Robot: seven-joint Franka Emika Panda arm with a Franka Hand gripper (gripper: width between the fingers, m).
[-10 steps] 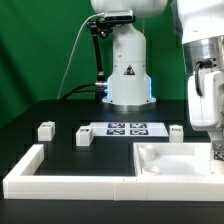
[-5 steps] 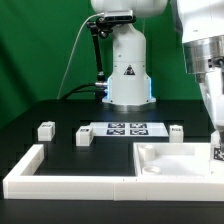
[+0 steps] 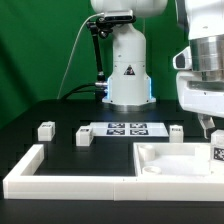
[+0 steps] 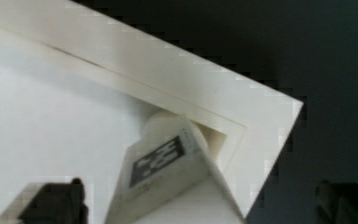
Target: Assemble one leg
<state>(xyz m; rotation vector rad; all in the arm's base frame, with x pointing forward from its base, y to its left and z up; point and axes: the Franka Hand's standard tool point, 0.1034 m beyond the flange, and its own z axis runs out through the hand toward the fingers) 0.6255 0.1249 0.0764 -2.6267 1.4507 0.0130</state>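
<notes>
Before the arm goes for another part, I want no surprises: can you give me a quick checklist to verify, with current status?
1. Fingers open, holding nothing: ok.
2. Fingers clear of the leg: ok, the wrist view shows a gap on either side.
3. Leg standing in the tray corner: ok.
4. Leg fully seated there: cannot tell.
5. Spare leg free beside the marker board: ok.
</notes>
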